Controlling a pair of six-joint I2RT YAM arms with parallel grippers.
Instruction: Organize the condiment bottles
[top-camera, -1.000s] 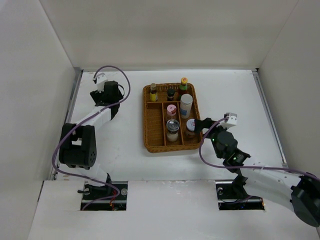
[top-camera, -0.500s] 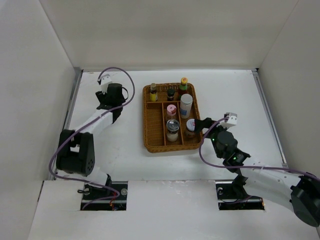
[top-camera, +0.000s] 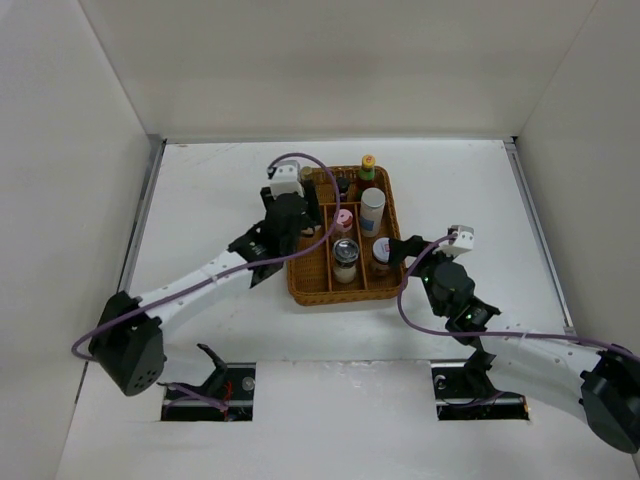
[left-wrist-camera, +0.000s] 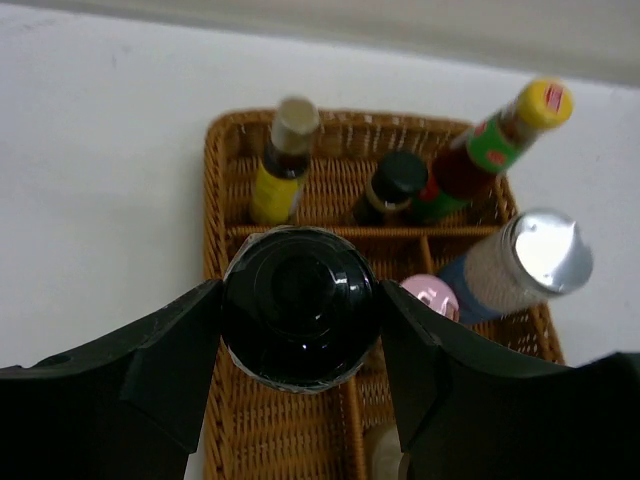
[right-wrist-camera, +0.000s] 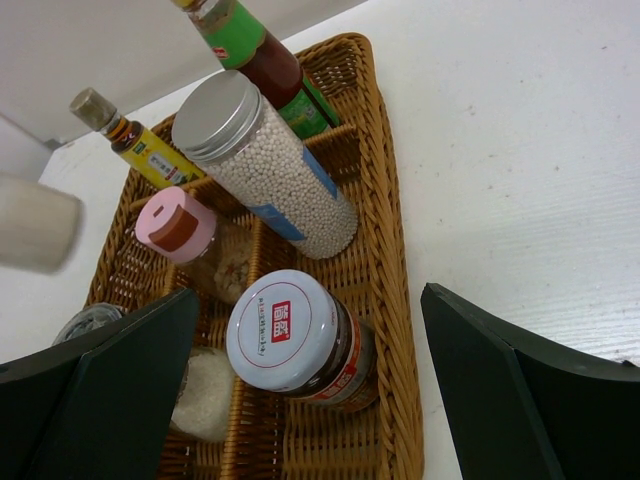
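Note:
My left gripper (top-camera: 296, 222) is shut on a black-capped bottle (left-wrist-camera: 298, 305) and holds it over the left side of the brown wicker tray (top-camera: 310, 296). In the tray stand a tall white cylinder with a silver lid (top-camera: 372, 208), a green yellow-capped bottle (top-camera: 367, 168), a small dark bottle (left-wrist-camera: 392, 185), a yellow-labelled bottle (left-wrist-camera: 280, 160), a pink-lidded jar (top-camera: 343, 220), a silver-lidded glass jar (top-camera: 345, 255) and a white-lidded jar (right-wrist-camera: 290, 330). My right gripper (right-wrist-camera: 310, 300) is open, its fingers on either side of the white-lidded jar and apart from it.
The tray's right rim (right-wrist-camera: 390, 250) runs between my right fingers. White walls enclose the table on three sides. The left arm's purple cable (top-camera: 310, 160) loops over the tray's far-left corner.
My left arm has swung right from the table's far left to above the tray's left side. The right arm has not moved.

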